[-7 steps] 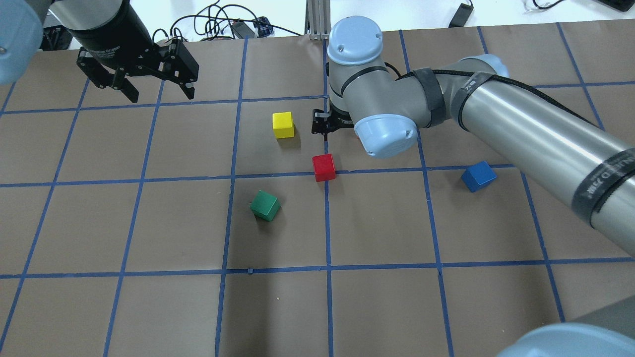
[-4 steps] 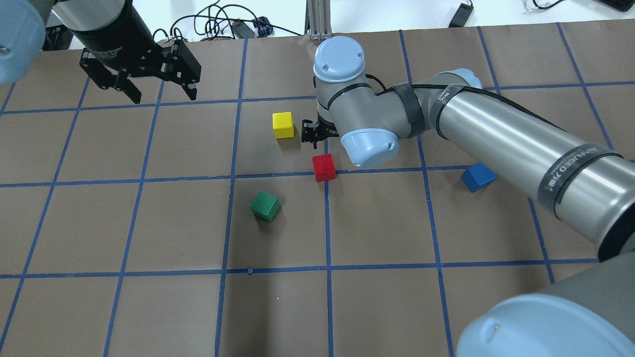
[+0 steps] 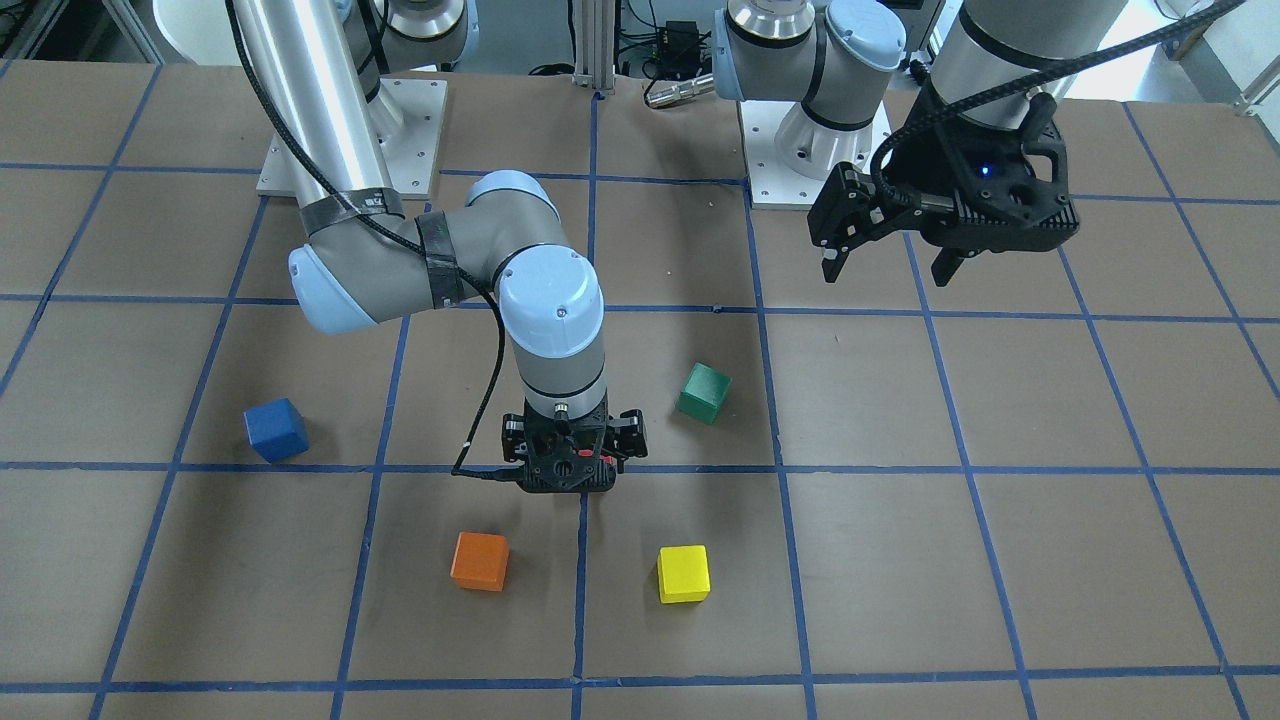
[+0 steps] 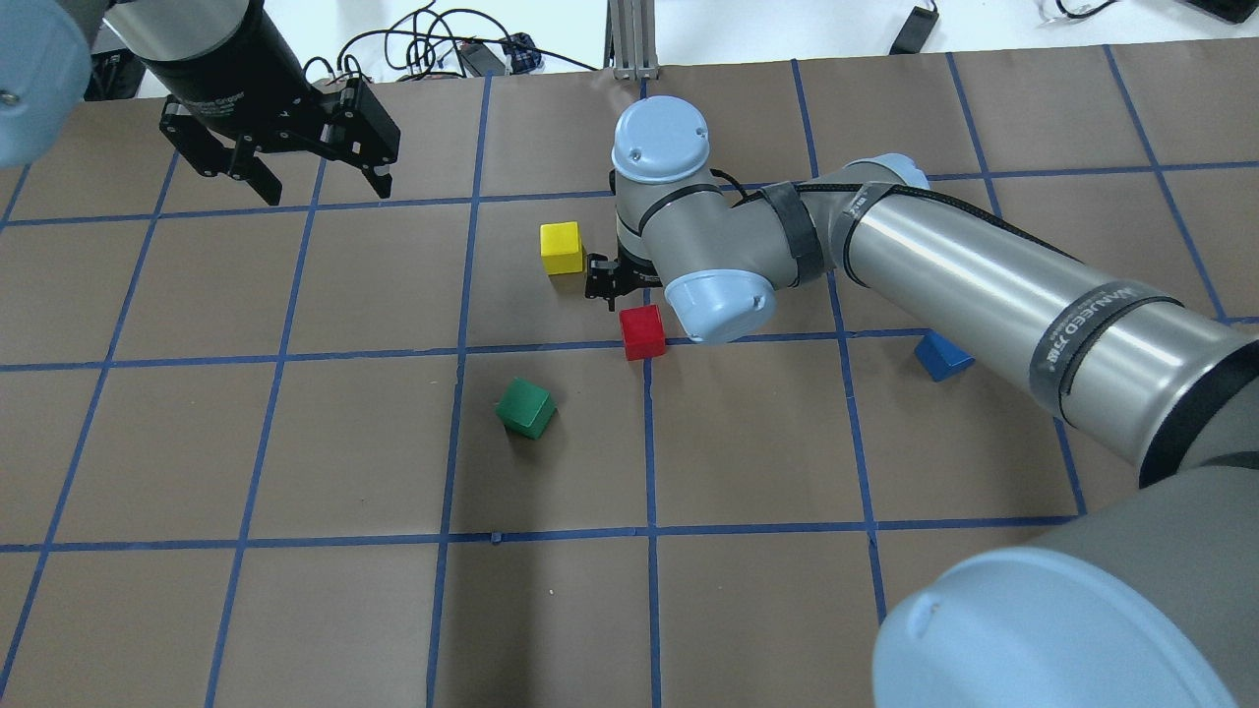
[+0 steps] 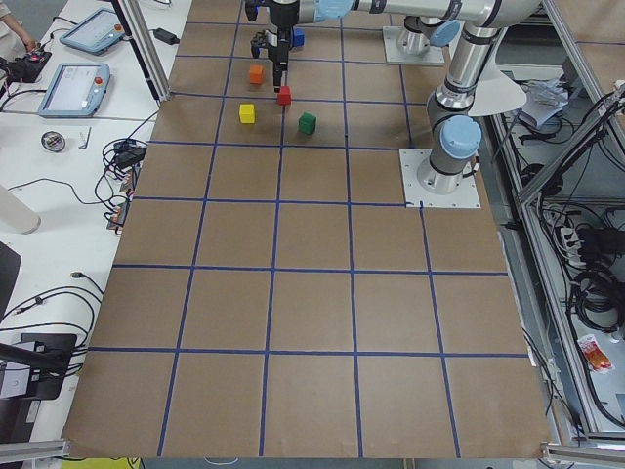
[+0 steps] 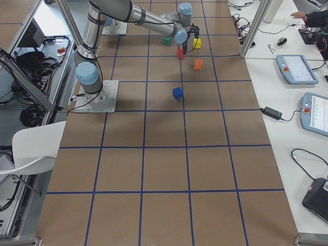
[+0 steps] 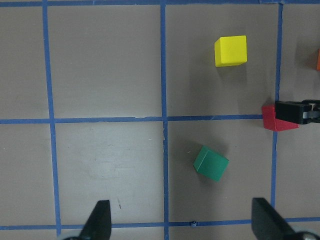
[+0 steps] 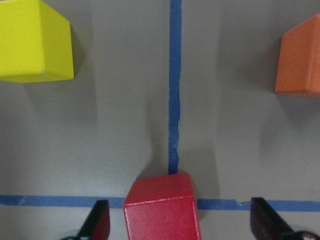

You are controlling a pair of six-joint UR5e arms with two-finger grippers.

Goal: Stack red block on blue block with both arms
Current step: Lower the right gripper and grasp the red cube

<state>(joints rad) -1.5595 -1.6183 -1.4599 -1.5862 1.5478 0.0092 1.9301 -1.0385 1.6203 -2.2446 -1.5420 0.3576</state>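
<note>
The red block (image 4: 642, 331) sits on a blue tape crossing near the table's middle. In the right wrist view it (image 8: 162, 210) lies at the bottom centre, between the two open fingers. My right gripper (image 3: 572, 465) is open and hangs just over it, hiding it in the front view. The blue block (image 3: 275, 429) sits alone to the robot's right, partly covered by the right arm in the overhead view (image 4: 939, 356). My left gripper (image 4: 323, 187) is open and empty, high over the far left of the table.
A yellow block (image 4: 562, 247) sits just beyond the right gripper. A green block (image 4: 525, 407) lies tilted to the red block's near left. An orange block (image 3: 479, 560) sits by the right gripper, hidden under the arm in the overhead view.
My right arm has swung left and nearer, bringing its open gripper from beyond the red block to just over it. The left gripper has barely moved. No block has moved.
</note>
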